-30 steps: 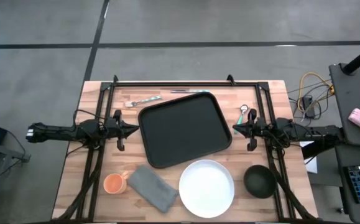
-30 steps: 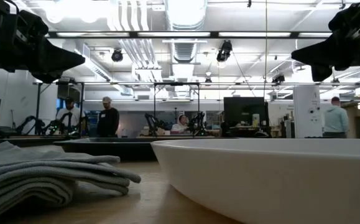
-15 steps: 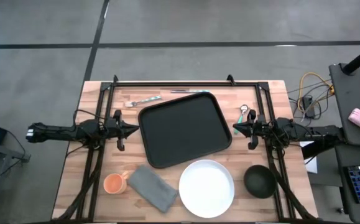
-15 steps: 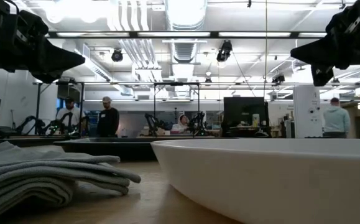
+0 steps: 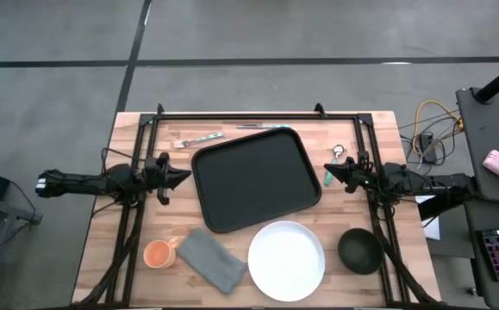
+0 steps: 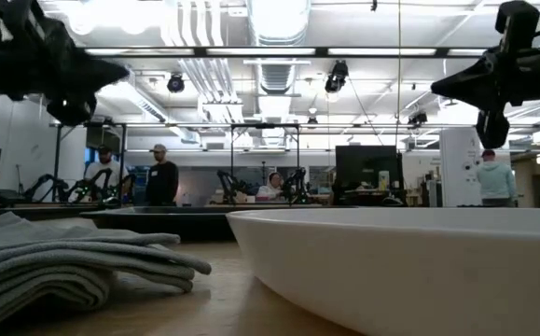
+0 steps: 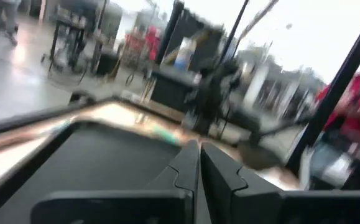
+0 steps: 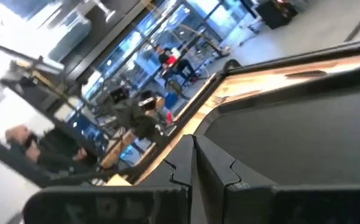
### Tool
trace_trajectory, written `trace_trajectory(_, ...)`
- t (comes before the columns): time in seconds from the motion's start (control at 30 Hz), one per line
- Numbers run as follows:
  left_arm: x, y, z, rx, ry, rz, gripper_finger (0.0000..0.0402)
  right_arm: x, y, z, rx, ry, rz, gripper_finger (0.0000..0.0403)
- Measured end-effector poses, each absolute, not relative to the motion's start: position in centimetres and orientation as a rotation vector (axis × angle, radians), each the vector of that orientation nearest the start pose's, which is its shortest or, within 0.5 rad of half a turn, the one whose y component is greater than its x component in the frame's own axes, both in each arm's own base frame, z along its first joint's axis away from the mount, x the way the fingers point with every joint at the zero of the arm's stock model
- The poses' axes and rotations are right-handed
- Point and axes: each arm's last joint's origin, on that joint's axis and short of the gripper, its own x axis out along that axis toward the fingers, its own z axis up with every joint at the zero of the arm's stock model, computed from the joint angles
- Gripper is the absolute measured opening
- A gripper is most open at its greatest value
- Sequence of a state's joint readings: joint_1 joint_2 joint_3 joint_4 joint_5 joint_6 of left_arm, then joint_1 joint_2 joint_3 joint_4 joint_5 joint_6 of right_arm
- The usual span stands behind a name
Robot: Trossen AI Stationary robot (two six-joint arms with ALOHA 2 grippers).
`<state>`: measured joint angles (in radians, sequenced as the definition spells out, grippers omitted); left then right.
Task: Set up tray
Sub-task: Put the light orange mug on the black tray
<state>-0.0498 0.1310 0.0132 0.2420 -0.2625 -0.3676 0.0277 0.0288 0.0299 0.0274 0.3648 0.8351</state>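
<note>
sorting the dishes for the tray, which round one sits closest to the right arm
The small dark round bowl, near the table's front right corner, just below the right arm. The large white round plate and small orange cup lie further left.

The high view hangs above and looks straight down, taking in the whole desk (image 5: 137, 232), both arms and the grey floor around it, while the low view sits at desk-top height, very near the white plate (image 6: 409, 266) and the folded cloth (image 6: 64, 261), facing level into the room beyond. Each wrist view looks forward past its own closed fingers (image 7: 199, 171) (image 8: 195, 163), from opposite sides, low across the black tray (image 7: 99, 162) (image 8: 304, 143) toward the room. The tray (image 5: 255, 178) is shared by the high view and both wrist views; the plate (image 5: 286, 260) and cloth (image 5: 212, 258) by the high and low views
</note>
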Motion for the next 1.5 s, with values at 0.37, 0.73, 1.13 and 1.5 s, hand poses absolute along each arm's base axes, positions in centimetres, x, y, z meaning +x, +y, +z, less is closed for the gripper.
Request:
trace_trajectory(0.37, 10.5, 0.3, 21.8, -0.459, -0.279, 0.197, 0.0156, 9.6, -0.8, 17.2, 0.677, -0.125, -0.326, 0.0009)
trace_trajectory(0.73, 12.5, 0.2, 28.1, -0.505, -0.19, 0.218, 0.0219, 9.6, -0.9, 17.2, 0.514, -0.101, -0.367, 0.0009)
trace_trajectory(1.13, 15.3, -0.1, 33.4, -0.57, 0.26, 0.295, 0.0219, 9.6, -0.9, 17.2, 0.515, -0.102, -0.366, 0.0009)
trace_trajectory(1.5, 18.4, -1.0, 35.5, -0.746, 0.806, 0.287, 0.0219, 9.6, -0.9, 17.2, 0.515, -0.102, -0.365, 0.0009)
